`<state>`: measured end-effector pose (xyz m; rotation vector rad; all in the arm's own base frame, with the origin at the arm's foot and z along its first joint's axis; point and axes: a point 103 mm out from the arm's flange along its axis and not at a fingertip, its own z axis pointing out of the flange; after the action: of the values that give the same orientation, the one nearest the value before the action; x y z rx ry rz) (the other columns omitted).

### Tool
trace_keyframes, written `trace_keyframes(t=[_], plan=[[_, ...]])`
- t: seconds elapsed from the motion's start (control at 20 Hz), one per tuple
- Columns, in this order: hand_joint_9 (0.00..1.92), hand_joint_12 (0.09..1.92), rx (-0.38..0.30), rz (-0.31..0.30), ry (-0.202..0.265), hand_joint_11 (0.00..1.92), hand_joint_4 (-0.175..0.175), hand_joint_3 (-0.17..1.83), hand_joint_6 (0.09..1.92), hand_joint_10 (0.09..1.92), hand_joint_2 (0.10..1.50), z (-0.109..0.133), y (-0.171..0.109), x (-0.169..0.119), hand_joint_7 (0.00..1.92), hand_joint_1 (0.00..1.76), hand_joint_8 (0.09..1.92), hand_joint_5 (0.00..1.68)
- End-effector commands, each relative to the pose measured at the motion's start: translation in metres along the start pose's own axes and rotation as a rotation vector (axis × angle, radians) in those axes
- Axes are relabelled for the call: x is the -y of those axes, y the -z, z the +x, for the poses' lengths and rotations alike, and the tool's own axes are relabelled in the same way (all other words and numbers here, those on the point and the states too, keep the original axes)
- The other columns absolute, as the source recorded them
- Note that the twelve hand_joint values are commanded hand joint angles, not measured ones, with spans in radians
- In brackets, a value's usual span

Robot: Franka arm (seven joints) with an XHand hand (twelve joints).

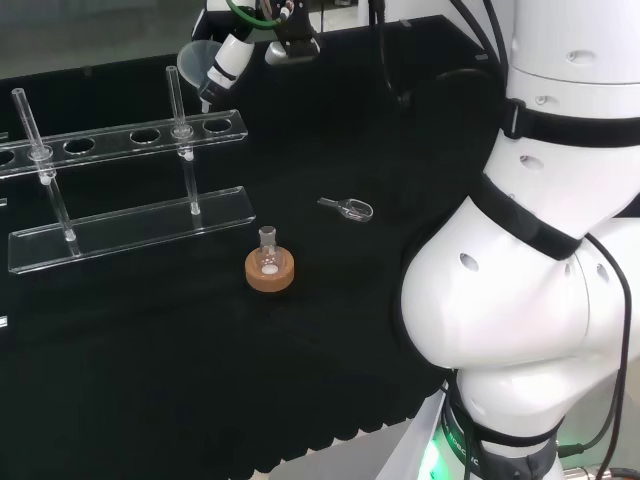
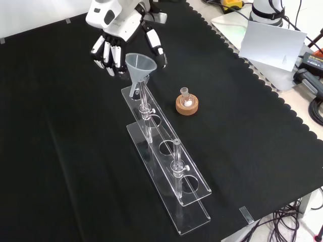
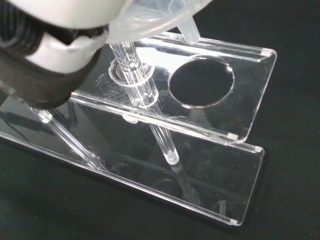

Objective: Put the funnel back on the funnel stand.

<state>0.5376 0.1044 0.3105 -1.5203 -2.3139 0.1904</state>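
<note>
A clear funnel [image 1: 193, 58] [image 2: 140, 64] hangs tilted in my hand [image 1: 228, 62] [image 2: 115, 30], pinched between the thumb and the fingers. Its stem tip points down just above the far end of the clear acrylic funnel stand [image 1: 110, 141] [image 2: 194, 219]. In the wrist view the funnel [image 3: 165, 15] sits close under a finger [image 3: 55, 55], and its stem ends just above the stand's top shelf [image 3: 250, 65], beside the end hole [image 3: 201, 81]. The stem is not in the hole. Several round holes run along the shelf, which rides on two thin clear posts.
A small round flask on a cork ring [image 1: 270, 270] [image 2: 187, 103] stands on the black cloth beside the stand. A small clear scoop [image 1: 350, 209] lies nearer the arm. My arm's white links [image 1: 540, 250] take up the head view's right side. A white sheet [image 2: 270, 43] lies off the cloth.
</note>
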Motion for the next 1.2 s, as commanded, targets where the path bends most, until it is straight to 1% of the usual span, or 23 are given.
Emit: trace_keyframes(t=[0.05,0.35,0.65,0.85,1.0,1.2], plan=[[0.63,1.39,0.009,0.014,-0.008,0.0,0.032,0.56,0.56,0.59,0.52,-0.002,0.002,0.01,1.14,0.93,0.44,0.77],[0.63,1.38,0.006,0.049,-0.025,0.0,0.029,0.56,0.56,0.59,0.52,-0.008,-0.014,0.017,1.14,0.93,0.44,0.77],[0.63,1.37,0.004,0.077,-0.023,0.0,0.027,0.57,0.56,0.59,0.52,-0.011,-0.027,0.011,1.13,0.92,0.44,0.76],[0.63,1.37,0.0,0.103,-0.016,0.0,0.026,0.57,0.57,0.59,0.52,-0.011,-0.037,0.002,1.13,0.92,0.44,0.76],[0.63,1.34,0.005,0.123,-0.013,0.0,0.025,0.57,0.57,0.59,0.52,-0.01,-0.041,-0.01,1.13,0.92,0.44,0.76],[0.63,1.34,0.028,0.165,-0.015,0.0,0.025,0.57,0.57,0.59,0.52,-0.011,-0.042,-0.026,1.13,0.92,0.44,0.76]])
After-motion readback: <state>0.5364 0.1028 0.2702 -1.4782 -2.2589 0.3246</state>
